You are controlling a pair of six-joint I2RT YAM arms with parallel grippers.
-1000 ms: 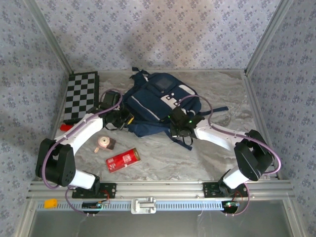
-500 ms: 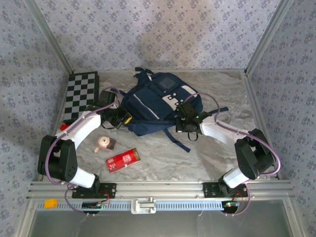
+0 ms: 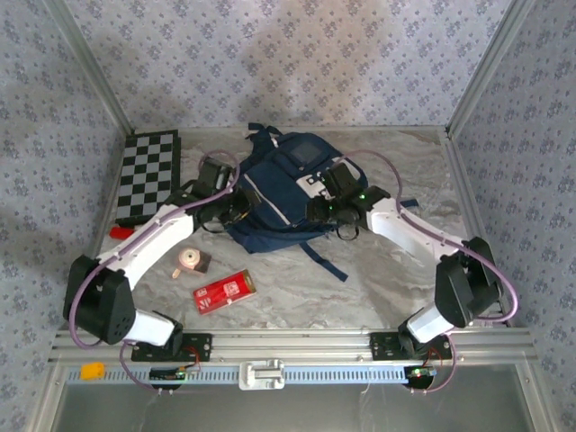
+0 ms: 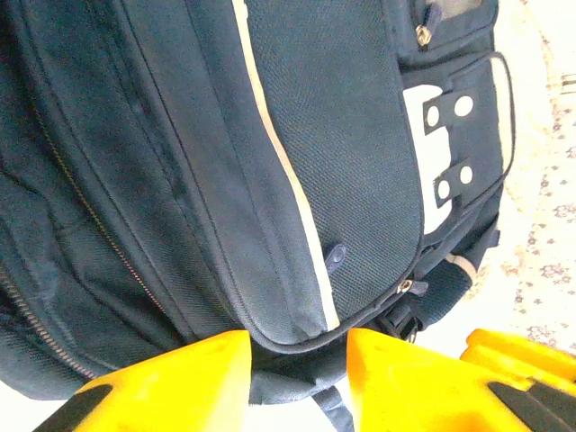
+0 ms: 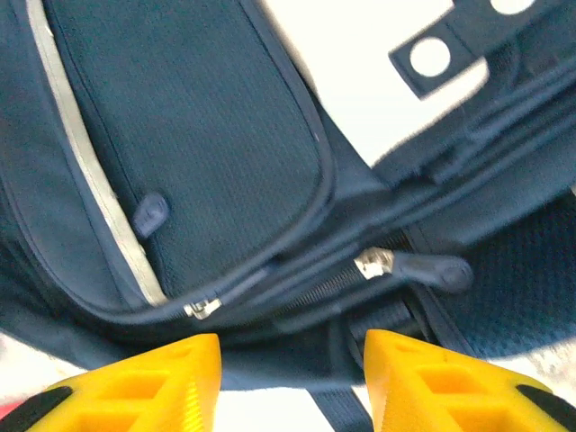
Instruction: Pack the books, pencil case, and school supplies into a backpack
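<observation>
Two claws sat at the backpack's [image 3: 286, 184] near edge: the left claw [image 4: 297, 351] and the right claw [image 5: 292, 346] each had fingers partly spread, holding nothing.

The navy backpack [image 3: 283, 184] lay flat between the left gripper [image 4: 297, 373] and right gripper [image 5: 292, 382]. The red pencil case [image 3: 225, 291] lay well in front of the left one.

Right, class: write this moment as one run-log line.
left gripper: open, at backpack | right gripper: open, at backpack | pencil case: on table
</observation>
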